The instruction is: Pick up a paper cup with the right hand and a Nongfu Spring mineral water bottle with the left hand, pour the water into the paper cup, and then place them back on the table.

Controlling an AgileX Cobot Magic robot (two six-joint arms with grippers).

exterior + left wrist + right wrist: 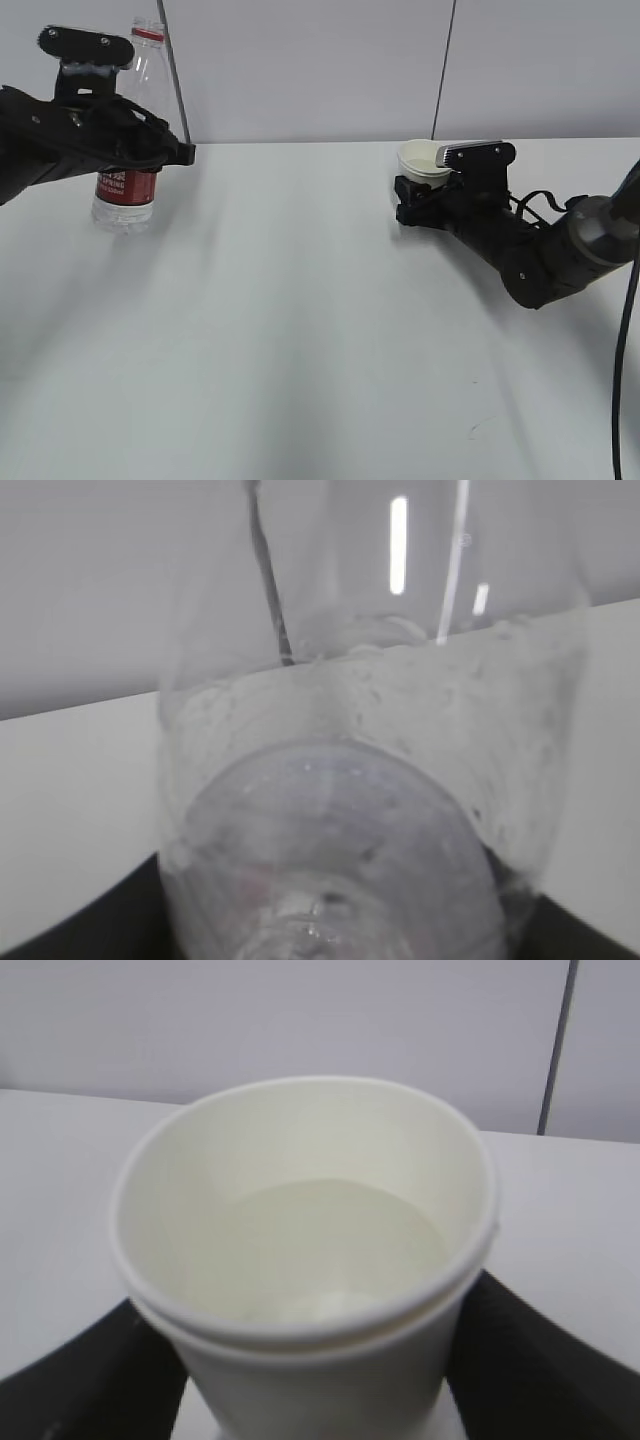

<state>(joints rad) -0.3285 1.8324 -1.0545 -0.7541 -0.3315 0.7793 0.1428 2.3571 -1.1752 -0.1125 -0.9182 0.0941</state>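
The Nongfu Spring mineral water bottle (126, 186) stands upright and capless at the far left of the table (300, 330); whether its base touches the top I cannot tell. My left gripper (145, 150) is shut around its middle, above the red label. In the left wrist view the clear bottle (370, 780) fills the frame, misted with droplets, between the dark fingers of my left gripper (340, 935). The paper cup (418, 160) is upright at the right. My right gripper (418, 192) hugs both its sides. The cup (300, 1360) holds water (330, 1250); my right gripper (315, 1380) flanks it.
A grey panelled wall with dark vertical seams (443, 70) runs behind the table. A black cable (625, 330) hangs at the right edge. A tiny scuff mark (478, 428) lies near the front right. White tabletop stretches between the two arms.
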